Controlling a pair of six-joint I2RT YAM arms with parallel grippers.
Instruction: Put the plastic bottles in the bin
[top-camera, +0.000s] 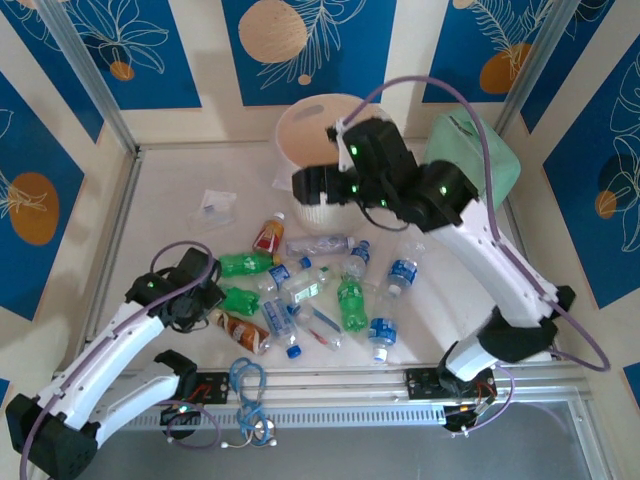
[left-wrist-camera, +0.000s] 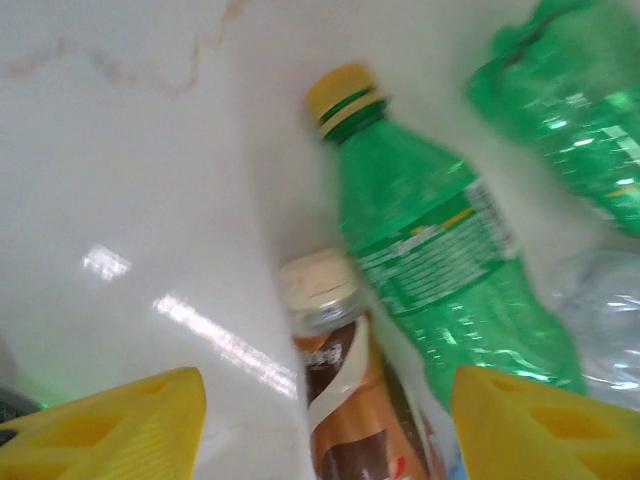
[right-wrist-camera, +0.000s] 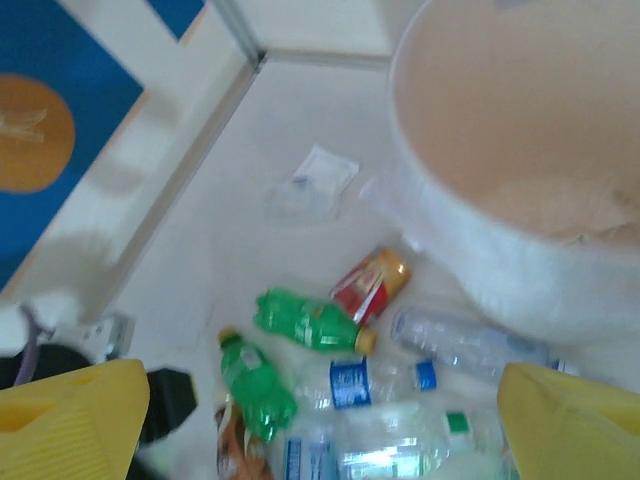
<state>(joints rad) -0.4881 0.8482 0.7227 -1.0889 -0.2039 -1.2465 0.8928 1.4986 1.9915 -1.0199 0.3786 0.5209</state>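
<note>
Wore white shells over black joints on the left arm (top-camera: 105, 355) and right arm (top-camera: 495, 265). Carried lavender cables (top-camera: 430, 85) looped along each, with small green lights (top-camera: 150, 286) glowing on the black housings. Ended in yellow wedge-shaped fingers (left-wrist-camera: 120, 430) on the left pincer (left-wrist-camera: 325, 435) and right pincer (right-wrist-camera: 320, 425).

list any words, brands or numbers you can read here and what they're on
No text here can be read.
green bottle, label: white print, too blurred.
brown-labelled bottle: markings blurred, unreadable.
blue-labelled bottle: print too small.
red-orange-labelled bottle: too blurred.
</note>
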